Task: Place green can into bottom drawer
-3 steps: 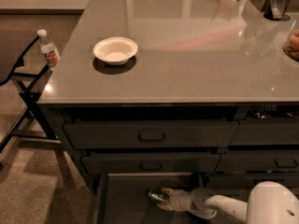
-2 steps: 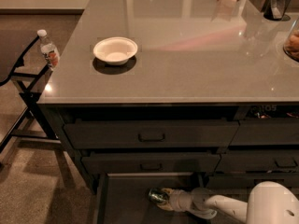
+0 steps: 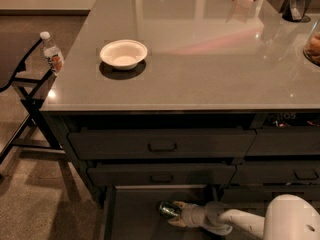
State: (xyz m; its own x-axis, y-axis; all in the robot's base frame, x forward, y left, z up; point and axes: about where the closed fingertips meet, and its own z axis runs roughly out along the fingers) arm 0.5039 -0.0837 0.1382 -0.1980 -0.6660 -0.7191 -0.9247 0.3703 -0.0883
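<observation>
As seen from my one camera feed, grey countertop [image 3: 210, 69] fills most of the view. Below it, two closed drawer fronts [image 3: 162, 144] with small handles, stacked one over the other. Under those, the bottom drawer [image 3: 132, 216] is pulled out, flat dark floor showing. White arm [image 3: 242, 223] comes in from the lower right, low over that floor. Black frame [image 3: 25, 86] stands off the counter's left edge. White bowl [image 3: 123, 54] sits on the counter, left of centre, upright. Clear water bottle [image 3: 51, 53], white cap, upright, just beside the counter's left edge, at the frame. Gripper [image 3: 176, 213] is inside the open drawer, near its middle, pointing left. Fingers sit either side of the green can [image 3: 167, 209], opening. Can is on its side, inside the drawer's outline; I can't tell whether it touches the floor.
</observation>
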